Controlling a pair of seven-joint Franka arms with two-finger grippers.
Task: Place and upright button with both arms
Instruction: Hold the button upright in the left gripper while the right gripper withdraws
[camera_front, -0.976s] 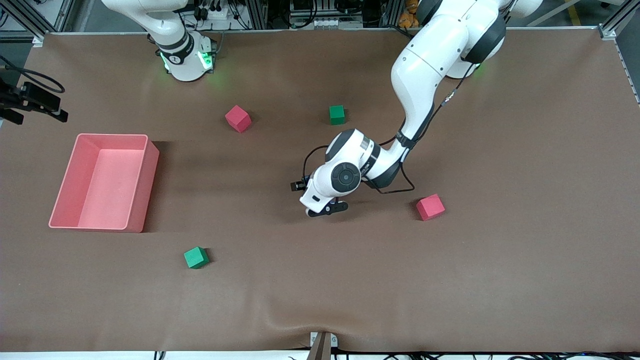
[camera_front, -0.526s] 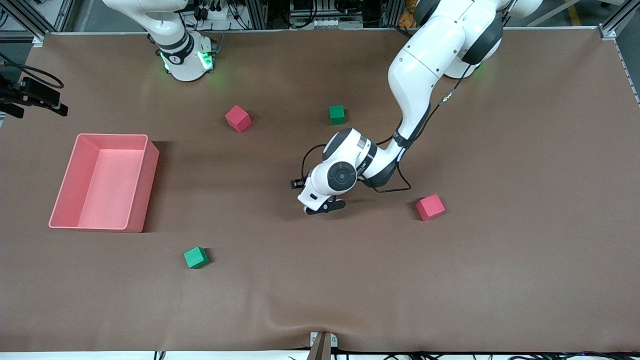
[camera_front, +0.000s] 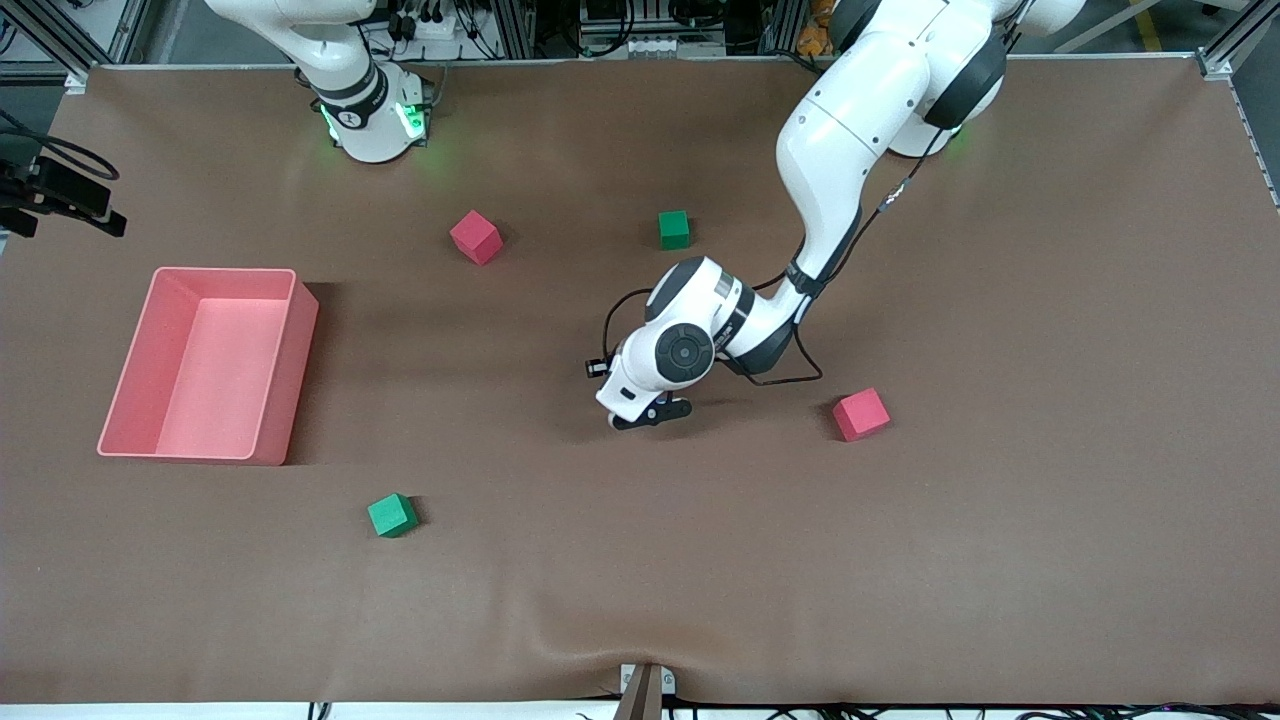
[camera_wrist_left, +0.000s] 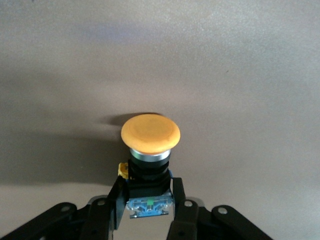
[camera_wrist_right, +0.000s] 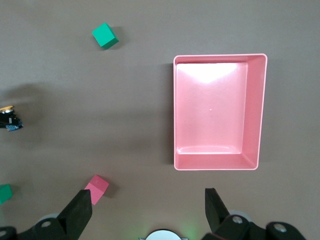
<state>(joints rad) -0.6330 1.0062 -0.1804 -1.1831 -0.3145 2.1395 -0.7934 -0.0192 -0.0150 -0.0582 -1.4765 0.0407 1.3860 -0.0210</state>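
Low over the middle of the worktop (camera_front: 640, 560), the left gripper (camera_wrist_left: 148, 200) has its jaws clamped on the button (camera_wrist_left: 149, 150), gripping the black body. The button lies on its side, long axis level, orange cap pointing away from the gripper. The right gripper (camera_wrist_right: 148, 210) waits, jaws spread wide and empty, high up near its base.

**Left arm folded low at mid-table, right arm waiting at its base**

The left arm (camera_front: 840, 150) comes off its base at about one o'clock on the table, drops through a bent elbow and folds its wrist (camera_front: 685, 350) down near the table's centre. The left gripper (camera_front: 655, 412) sits low at the surface there, its black fingers (camera_wrist_left: 116, 202) drawn in and clamped on the button (camera_wrist_left: 150, 150).

The right arm (camera_front: 340, 70) waits by its base at about eleven o'clock. The right gripper (camera_wrist_right: 150, 212) hangs high over that end of the table, its fingers (camera_wrist_right: 80, 212) spread wide with nothing between them.
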